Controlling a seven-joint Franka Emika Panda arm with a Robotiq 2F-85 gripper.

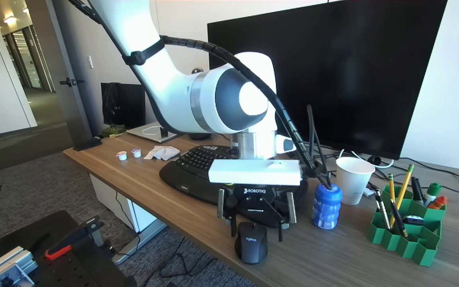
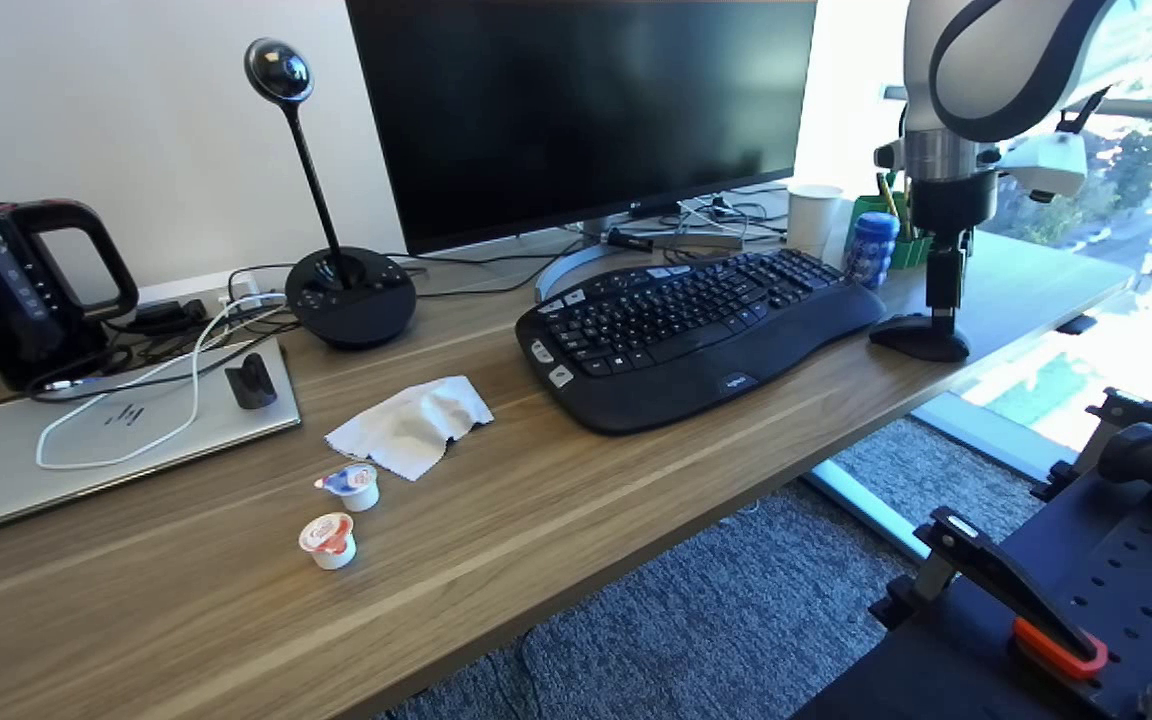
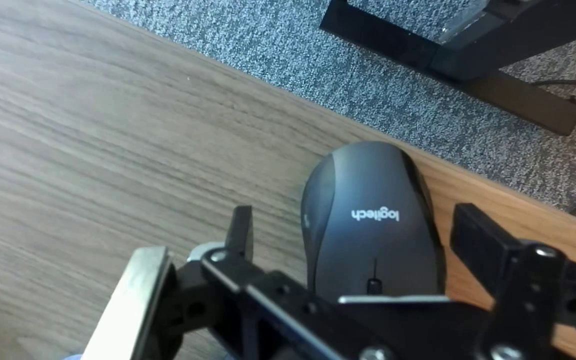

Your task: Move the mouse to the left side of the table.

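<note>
Grey-black and rounded, the computer mouse (image 3: 373,215) lettered "logitech" is seen near the edge of the light-brown wood-look table (image 3: 143,125), straddled but ungripped by the wide-spread, black, two-fingered "ROBOTIQ" claw (image 1: 257,231).

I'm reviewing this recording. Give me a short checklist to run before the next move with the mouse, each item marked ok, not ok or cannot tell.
Likely next: the claw closes on the mouse.
1. Claw open: ok, its fingers stand apart.
2. Mouse between the fingers: ok in the wrist view, though nearer one.
3. Mouse on the table: ok, close to the edge.
4. Fingers low enough to grip: cannot tell.
5. Claw apart from the blue can: ok in both exterior views.
6. Table's left side free of things: not ok, a white cloth and two small cups lie there.
</note>
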